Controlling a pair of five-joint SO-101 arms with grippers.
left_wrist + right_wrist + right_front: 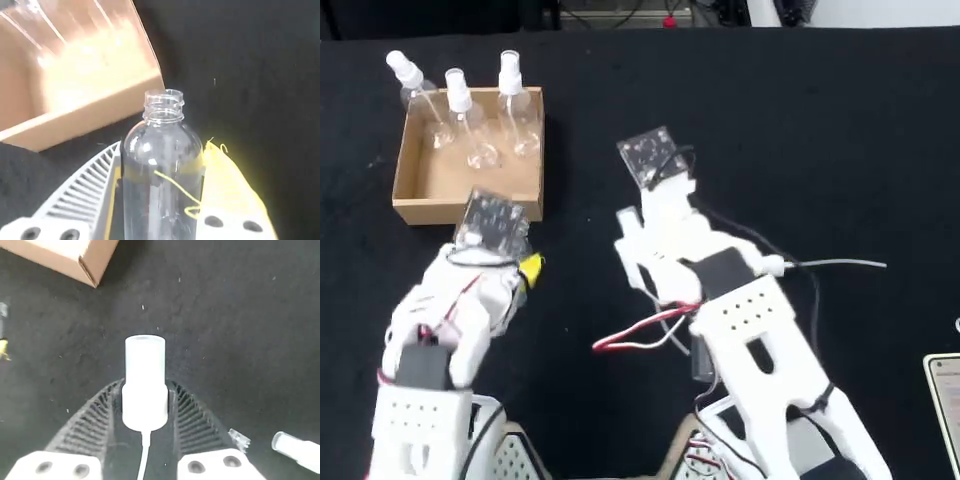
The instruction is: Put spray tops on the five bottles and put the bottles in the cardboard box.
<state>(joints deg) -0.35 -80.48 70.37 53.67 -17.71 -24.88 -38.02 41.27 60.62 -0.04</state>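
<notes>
**Fourth bottle uncapped in left gripper; spray top held in right gripper**

Nearest the arm bases, the left gripper (162,152) is clamped on a clear bottle (161,170), one finger against each side of its body. The bottle's threaded neck is bare and carries no top. It is held just short of the near wall of the cardboard box (466,211), by the box's right-hand corner. Whether its base touches the bench (820,150) cannot be told.

Beside it, the right gripper (145,390) is closed on a white spray top (145,385), whose dip tube hangs back between the fingers. A small white cylindrical part (297,450) lies on the bench near this gripper.

Farther off, three capped bottles (470,125) stand in the box along its far wall.
</notes>
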